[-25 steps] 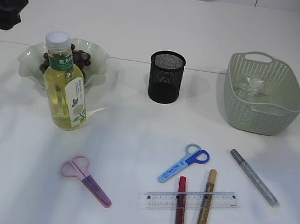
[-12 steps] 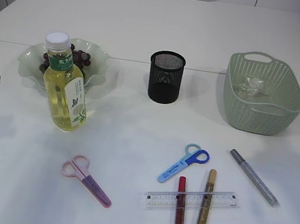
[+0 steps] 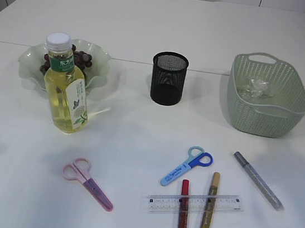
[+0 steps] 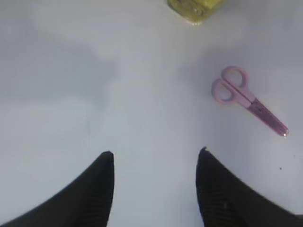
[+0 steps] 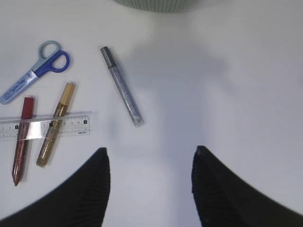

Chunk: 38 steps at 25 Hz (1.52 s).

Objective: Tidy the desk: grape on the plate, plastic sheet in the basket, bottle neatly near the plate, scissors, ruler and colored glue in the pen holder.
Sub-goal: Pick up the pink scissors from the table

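A: We start with the white table [image 3: 153, 24], then the green basket [image 3: 266, 101] at the right, with the crumpled plastic sheet [image 3: 255, 87] lying inside it.

B: Next we have the wavy plate [image 3: 33, 62] at the left holding the grapes [image 3: 82, 58], and the bottle [image 3: 66, 88] upright, touching the plate's front edge. The black mesh pen holder [image 3: 168, 78] stands between plate and basket.

A: Smaller things lie near the front: the clear ruler [image 3: 192, 203] across the red glue pen [image 3: 183, 213] and gold glue pen [image 3: 209, 206], the silver glue pen [image 3: 258, 179] to their right, the blue scissors [image 3: 188, 166] just behind, and the pink scissors [image 3: 87, 182] well apart to the left.

B: Our left gripper [image 4: 155, 158] hangs over bare table with jaws apart, holding nothing. Our right gripper [image 5: 149, 153] likewise, nearer us than the silver pen and to its right.
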Each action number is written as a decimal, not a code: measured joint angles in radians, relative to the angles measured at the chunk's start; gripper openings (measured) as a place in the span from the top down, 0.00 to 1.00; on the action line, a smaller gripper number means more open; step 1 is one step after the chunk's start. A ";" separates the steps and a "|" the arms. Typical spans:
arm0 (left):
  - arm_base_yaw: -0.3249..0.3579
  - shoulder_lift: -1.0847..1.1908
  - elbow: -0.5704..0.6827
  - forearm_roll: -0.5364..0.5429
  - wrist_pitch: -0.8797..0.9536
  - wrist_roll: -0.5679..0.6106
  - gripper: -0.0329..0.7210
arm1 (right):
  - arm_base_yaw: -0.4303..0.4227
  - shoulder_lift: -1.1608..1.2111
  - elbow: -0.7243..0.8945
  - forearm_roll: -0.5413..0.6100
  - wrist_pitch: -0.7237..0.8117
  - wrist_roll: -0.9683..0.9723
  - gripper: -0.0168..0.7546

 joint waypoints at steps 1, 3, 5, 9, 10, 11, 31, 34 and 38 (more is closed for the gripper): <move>0.000 0.000 -0.025 0.000 0.050 0.005 0.42 | 0.000 0.000 0.000 0.002 0.002 0.000 0.41; 0.000 0.000 -0.063 -0.002 0.114 0.009 0.42 | 0.000 0.000 0.000 0.007 0.004 0.000 0.41; 0.000 -0.004 -0.084 -0.002 0.137 0.011 0.42 | 0.000 0.000 0.000 0.022 0.004 0.000 0.41; 0.000 -0.006 -0.091 -0.012 0.149 0.013 0.42 | 0.000 0.000 0.000 0.043 0.005 0.000 0.41; 0.000 -0.006 -0.091 -0.021 0.160 0.013 0.42 | 0.000 0.000 0.000 0.045 0.006 0.000 0.41; 0.000 -0.006 -0.091 -0.031 0.173 0.013 0.42 | 0.000 0.000 0.000 0.046 0.007 0.000 0.41; 0.000 -0.006 -0.091 -0.072 0.241 0.028 0.45 | 0.000 0.000 0.000 0.127 0.008 -0.002 0.41; 0.000 -0.006 -0.091 -0.072 0.241 0.028 0.45 | 0.000 0.000 0.000 0.139 0.011 -0.002 0.41; 0.000 -0.006 -0.091 -0.074 0.241 0.028 0.45 | 0.000 0.000 0.000 0.141 0.018 -0.002 0.41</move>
